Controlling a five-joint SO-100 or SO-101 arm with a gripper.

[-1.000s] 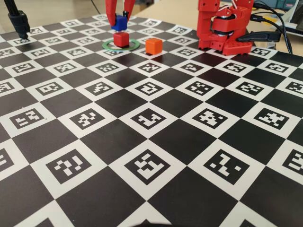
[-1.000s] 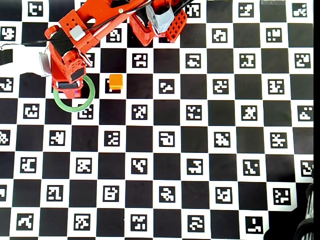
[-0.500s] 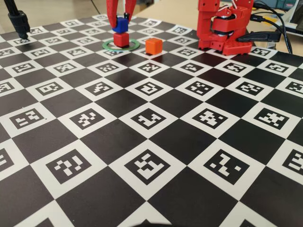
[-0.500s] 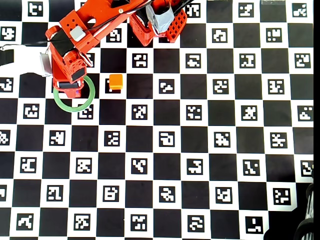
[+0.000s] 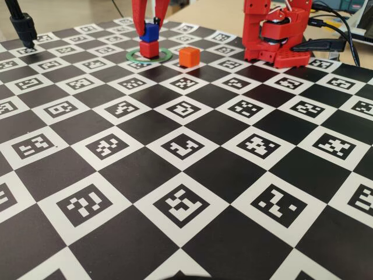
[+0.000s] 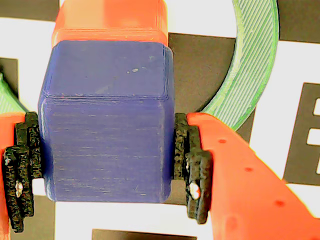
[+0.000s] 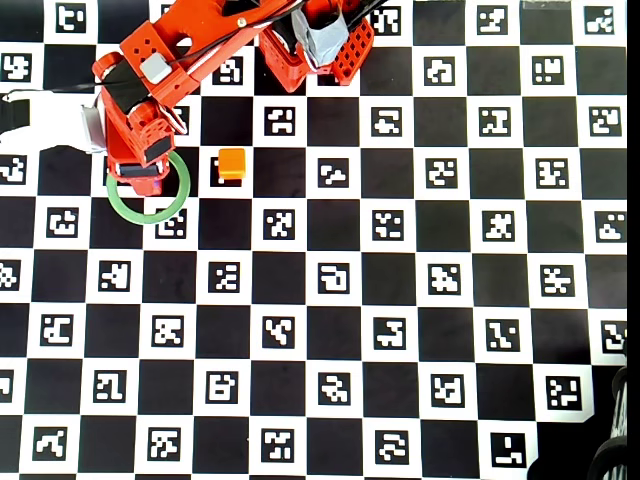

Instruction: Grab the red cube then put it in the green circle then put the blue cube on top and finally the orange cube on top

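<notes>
In the fixed view the red cube (image 5: 149,49) stands inside the green circle (image 5: 166,56), and the blue cube (image 5: 151,32) sits right on top of it, shifted slightly. My gripper (image 5: 150,29) comes down from above, shut on the blue cube. In the wrist view the black pads (image 6: 192,165) press both sides of the blue cube (image 6: 107,125); the red cube (image 6: 110,20) shows beneath it, with the green circle (image 6: 255,65) around. The orange cube (image 5: 189,56) rests on the board to the right of the ring. In the overhead view my arm hides both stacked cubes; the orange cube (image 7: 232,163) and the green circle (image 7: 148,218) show.
The arm's red base (image 5: 277,35) stands at the back right of the checkered marker board, with cables (image 5: 341,35) behind it. A black stand (image 5: 23,26) rises at the back left. A white object (image 7: 50,120) lies at the overhead view's left edge.
The gripper has come down and slightly forward with the blue cube, from just above and behind the red cube to resting on it.
</notes>
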